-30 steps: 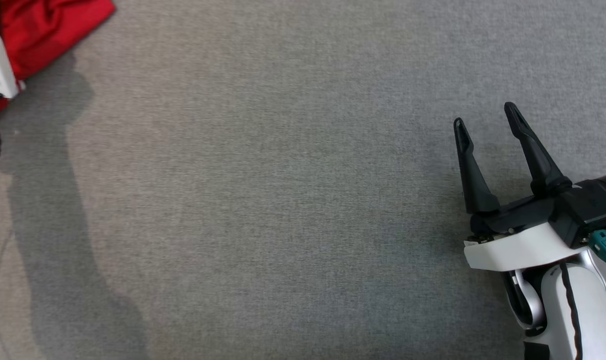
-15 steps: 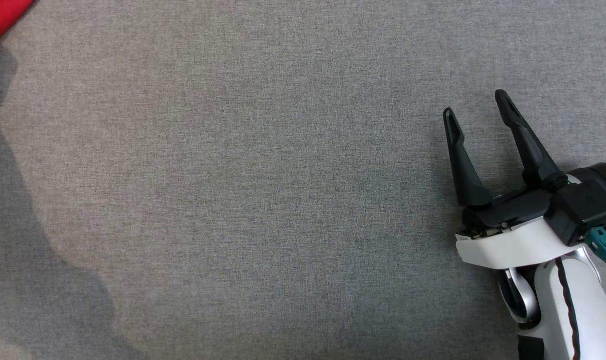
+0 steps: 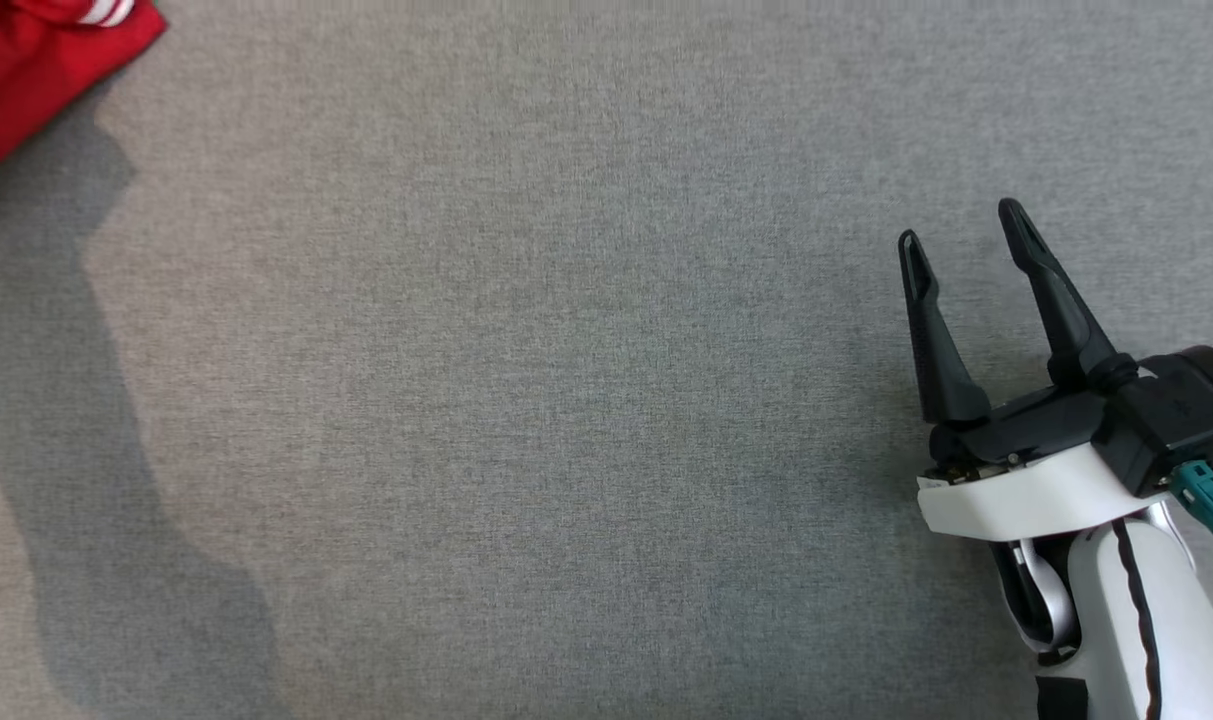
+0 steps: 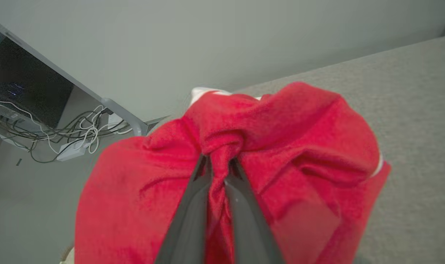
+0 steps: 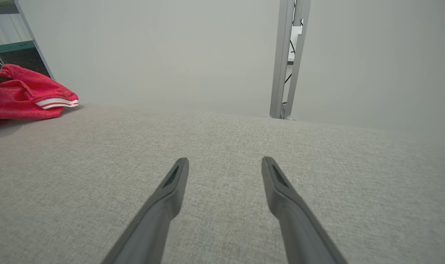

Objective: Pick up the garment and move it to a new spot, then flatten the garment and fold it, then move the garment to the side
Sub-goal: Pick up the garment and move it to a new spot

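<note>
- Crumpled red fleece garment [image 4: 299, 146] bunches around our left pincer [image 4: 219, 162], which is clenched on one thin fold; we judge it may slip out on lifting.
- Our released right pincer [image 3: 961, 222] sits well apart over the grey fabric bench [image 3: 566, 400], too far to help.

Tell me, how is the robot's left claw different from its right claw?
The left claw is pinched shut on the red garment, while the right claw is wide open and holds nothing. The left claw is pressed into bunched cloth, while the right claw is over the grey surface, well away from the red garment. Both have two long dark fingers.
</note>
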Tool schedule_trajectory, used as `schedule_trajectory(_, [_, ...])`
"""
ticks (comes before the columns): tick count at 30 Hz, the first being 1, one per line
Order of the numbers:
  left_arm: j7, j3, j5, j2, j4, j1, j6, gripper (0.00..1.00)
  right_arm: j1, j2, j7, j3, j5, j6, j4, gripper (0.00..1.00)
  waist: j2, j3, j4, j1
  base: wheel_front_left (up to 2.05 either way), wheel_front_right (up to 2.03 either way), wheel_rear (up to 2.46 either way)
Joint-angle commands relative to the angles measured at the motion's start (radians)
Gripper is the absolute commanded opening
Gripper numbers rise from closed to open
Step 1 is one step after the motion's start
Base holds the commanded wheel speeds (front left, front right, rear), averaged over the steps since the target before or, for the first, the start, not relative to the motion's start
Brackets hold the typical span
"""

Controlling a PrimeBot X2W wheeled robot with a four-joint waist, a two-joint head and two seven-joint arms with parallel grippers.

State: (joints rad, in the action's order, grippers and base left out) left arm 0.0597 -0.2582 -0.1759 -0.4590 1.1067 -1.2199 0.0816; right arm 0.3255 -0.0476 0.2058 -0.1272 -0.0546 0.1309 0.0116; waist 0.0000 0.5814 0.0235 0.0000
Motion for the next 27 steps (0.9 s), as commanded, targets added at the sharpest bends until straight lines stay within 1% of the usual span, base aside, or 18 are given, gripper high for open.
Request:
schedule_trajectory(1, [-0.013,-0.015,0.01,0.002,-0.005,-0.016,0.008,0.0,-0.014,-0.006,0.012,0.004,-0.01,0.0,-0.014,1.0,0.0,-0.055,-0.001,0.0,0.0,0.0,0.0])
schedule_trajectory(8, [-0.028,-0.062,0.016,0.024,-0.016,-0.024,0.032,0.0,-0.046,-0.006,0.03,0.008,-0.038,0.0,-0.058,1.0,0.0,-0.18,-0.019,0.0,0.0,0.0,0.0])
schedule_trajectory(13, [-0.018,-0.118,-0.011,0.073,-0.038,-0.008,0.048,0.0,-0.088,-0.006,0.043,0.025,-0.062,0.0,-0.095,1.0,0.0,-0.293,-0.039,0.0,0.0,0.0,0.0])
schedule_trajectory(15, [-0.002,-0.172,-0.039,0.109,-0.062,0.014,0.049,0.0,-0.108,-0.006,0.045,0.036,-0.069,0.0,-0.109,1.0,0.0,-0.337,-0.048,0.0,0.0,0.0,0.0])
schedule_trajectory(19, [0.038,-0.307,-0.13,0.141,-0.153,0.049,0.047,0.0,-0.147,-0.005,0.051,0.052,-0.084,0.0,-0.126,1.0,0.0,-0.414,-0.072,0.0,0.0,0.0,0.0])
schedule_trajectory(22, [0.064,-0.411,-0.219,0.157,-0.253,0.086,0.047,0.0,-0.174,-0.006,0.053,0.063,-0.094,0.0,-0.135,1.0,0.0,-0.458,-0.098,0.0,0.0,0.0,0.0])
schedule_trajectory(23, [0.077,-0.473,-0.276,0.155,-0.325,0.103,0.048,0.0,-0.187,-0.005,0.054,0.068,-0.097,0.0,-0.139,1.0,0.0,-0.478,-0.117,0.0,0.0,0.0,0.0])
schedule_trajectory(27, [0.077,-0.57,-0.381,0.17,-0.455,0.135,0.048,0.0,-0.208,-0.006,0.055,0.082,-0.102,0.0,-0.141,1.0,0.0,-0.494,-0.152,0.0,0.0,0.0,0.0])
